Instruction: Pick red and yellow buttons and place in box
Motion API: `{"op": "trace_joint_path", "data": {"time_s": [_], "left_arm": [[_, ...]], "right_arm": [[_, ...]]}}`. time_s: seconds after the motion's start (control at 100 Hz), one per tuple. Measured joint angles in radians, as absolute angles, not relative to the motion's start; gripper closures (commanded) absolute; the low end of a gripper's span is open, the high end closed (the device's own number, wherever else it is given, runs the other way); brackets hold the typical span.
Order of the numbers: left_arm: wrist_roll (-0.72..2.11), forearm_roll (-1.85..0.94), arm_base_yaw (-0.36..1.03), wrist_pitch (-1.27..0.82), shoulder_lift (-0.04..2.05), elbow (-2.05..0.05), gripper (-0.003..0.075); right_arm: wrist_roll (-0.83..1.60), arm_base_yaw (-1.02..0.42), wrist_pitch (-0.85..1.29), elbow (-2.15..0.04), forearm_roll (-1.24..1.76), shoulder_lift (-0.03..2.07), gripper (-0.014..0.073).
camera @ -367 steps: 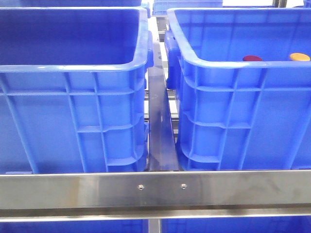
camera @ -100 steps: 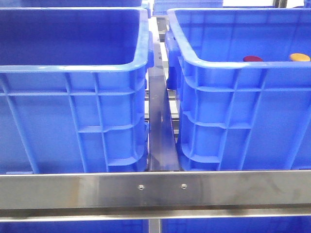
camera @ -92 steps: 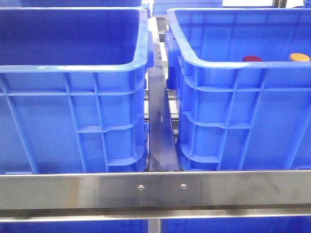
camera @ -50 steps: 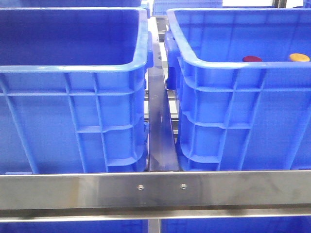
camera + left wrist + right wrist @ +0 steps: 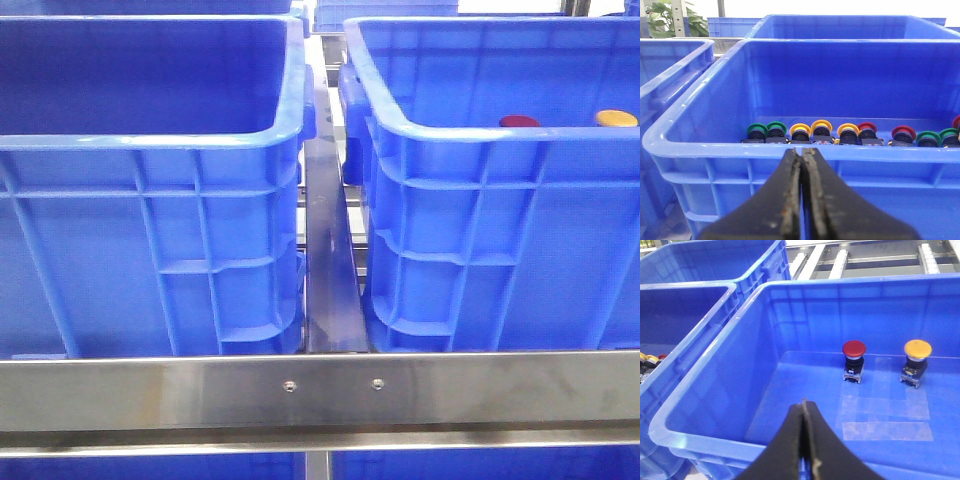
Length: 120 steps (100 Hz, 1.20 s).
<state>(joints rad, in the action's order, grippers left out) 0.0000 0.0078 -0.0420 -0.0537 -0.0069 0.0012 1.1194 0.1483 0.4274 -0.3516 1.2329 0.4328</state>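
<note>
In the front view two blue crates stand side by side on a steel roller frame (image 5: 330, 390), the left crate (image 5: 150, 135) at 9 o'clock and the right crate (image 5: 480, 135) at 3 o'clock, with a metal rail between them. A red push button (image 5: 854, 348) and a yellow push button (image 5: 917, 348) stand upright on their switch bodies on the floor of the right crate, near its far wall, the yellow one just at 3 o'clock of the red. The left crate holds a row of green, yellow and red push buttons (image 5: 840, 134) across its floor.

The left gripper (image 5: 802, 150) hangs outside the near rim of the left crate, jaws pressed together and holding nothing. The right gripper (image 5: 803, 402) hovers over the near rim of the right crate, jaws likewise closed and empty.

This looks like the start of a pick: nothing is grasped. The next move probably calls for the left jaws to open, clear the rim and descend over a red or yellow cap in the row.
</note>
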Motion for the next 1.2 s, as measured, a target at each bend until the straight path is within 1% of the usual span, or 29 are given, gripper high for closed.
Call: {"op": "trace_joint_path", "data": {"time_s": [0.54, 0.88, 1.03, 1.2], "left_arm": [[0.000, 0.008, -0.042, -0.054, -0.007, 0.001, 0.0740], [0.000, 0.008, -0.042, -0.054, -0.007, 0.001, 0.0740], [0.000, 0.008, -0.042, -0.054, -0.007, 0.001, 0.0740], [0.000, 0.008, -0.042, -0.054, -0.007, 0.001, 0.0740]], "right_arm": [[1.117, 0.143, 0.436, -0.352, 1.233, 0.433, 0.0662], [1.119, -0.005, 0.428, -0.346, 1.233, 0.426, 0.0662], [1.119, -0.031, 0.315, -0.312, 1.254, 0.418, 0.0662], [1.119, -0.106, 0.147, -0.265, 1.291, 0.414, 0.0662]]}}
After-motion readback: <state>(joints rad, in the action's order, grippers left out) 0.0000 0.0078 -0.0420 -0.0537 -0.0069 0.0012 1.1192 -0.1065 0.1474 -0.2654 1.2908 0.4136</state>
